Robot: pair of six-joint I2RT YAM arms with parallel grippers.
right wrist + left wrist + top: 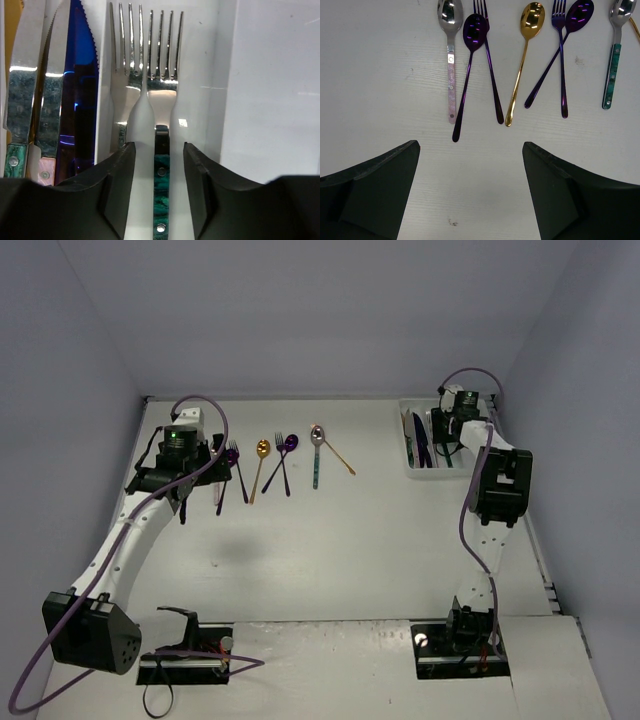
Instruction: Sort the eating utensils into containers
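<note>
My right fingers [115,190] stand apart either side of a glossy silver fork [161,105] with a mottled teal riveted handle, not touching it. It lies flat in a compartment of the shallow white plastic tray [215,75], beside another silver fork [122,75]. My left fingers [380,190] gape over the matte white surface [380,75], well short of a slim gold spoon [530,25].

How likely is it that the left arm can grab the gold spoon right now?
Probably not: its open end effector hovers well short of the gold spoon, though with nothing lying across it.
</note>
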